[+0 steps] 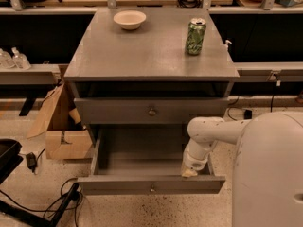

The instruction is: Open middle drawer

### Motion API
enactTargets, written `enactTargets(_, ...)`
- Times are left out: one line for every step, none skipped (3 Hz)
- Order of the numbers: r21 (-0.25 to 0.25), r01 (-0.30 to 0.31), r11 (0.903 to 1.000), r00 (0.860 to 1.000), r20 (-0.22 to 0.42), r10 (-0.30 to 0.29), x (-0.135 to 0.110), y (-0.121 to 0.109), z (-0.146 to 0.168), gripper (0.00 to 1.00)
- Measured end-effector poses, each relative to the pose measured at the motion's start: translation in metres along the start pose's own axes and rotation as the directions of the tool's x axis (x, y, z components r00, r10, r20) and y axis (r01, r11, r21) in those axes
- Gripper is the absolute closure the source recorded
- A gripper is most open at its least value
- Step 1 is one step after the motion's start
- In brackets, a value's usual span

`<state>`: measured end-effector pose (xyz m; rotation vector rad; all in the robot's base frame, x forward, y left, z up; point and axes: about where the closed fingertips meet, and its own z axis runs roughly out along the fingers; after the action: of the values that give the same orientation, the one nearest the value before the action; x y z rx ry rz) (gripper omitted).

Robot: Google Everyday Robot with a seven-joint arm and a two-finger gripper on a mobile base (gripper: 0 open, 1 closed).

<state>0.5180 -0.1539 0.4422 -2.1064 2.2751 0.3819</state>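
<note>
The grey cabinet (151, 56) has one grey drawer (151, 111) shut under its top, showing a small round knob. Below that, the middle drawer (151, 184) stands pulled out toward me, its plain grey box bare inside and its knob at the centre of the front. My white arm comes in from the right. Its gripper (190, 172) hangs down inside this drawer's front right corner, just behind the front panel. The lowest drawer is hidden beneath the open one.
A white bowl (129, 19) and a green can (195, 36) stand on the cabinet top. A cardboard box (61, 131) leans at the cabinet's left side. Cables and a black object (9, 160) lie on the floor at the lower left. My white body (270, 174) fills the lower right.
</note>
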Motion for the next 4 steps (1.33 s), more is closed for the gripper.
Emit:
enactTargets(0.000,0.000,1.0000,1.000,0.000,0.000,0.0000,0.0000,0.0000,0.21)
enactTargets(-0.001,0.000,1.0000,1.000,0.000,0.000,-0.0007,-0.0035,-0.0001,0.00)
enactTargets(-0.001,0.000,1.0000,1.000,0.000,0.000,-0.0007,-0.0035,-0.0001,0.00)
enactTargets(-0.005,0.000,1.0000,1.000,-0.001,0.000,-0.0005,-0.0024,0.0016,0.17)
